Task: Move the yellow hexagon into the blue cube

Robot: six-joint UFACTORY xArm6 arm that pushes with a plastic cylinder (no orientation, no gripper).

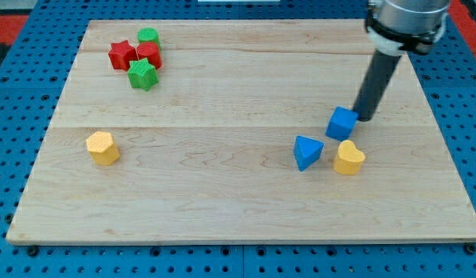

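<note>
The yellow hexagon (103,147) lies on the wooden board at the view's left. The blue cube (342,123) sits far from it at the view's right. My tip (364,118) is on the board just to the right of the blue cube, at its upper right edge, touching or nearly touching it. The dark rod rises from there to the arm at the view's top right.
A blue triangular block (307,151) and a yellow heart-shaped block (348,157) lie just below the blue cube. At the top left is a cluster: a red star (122,54), a red block (149,53), a green cylinder (147,35) and a green star (143,74).
</note>
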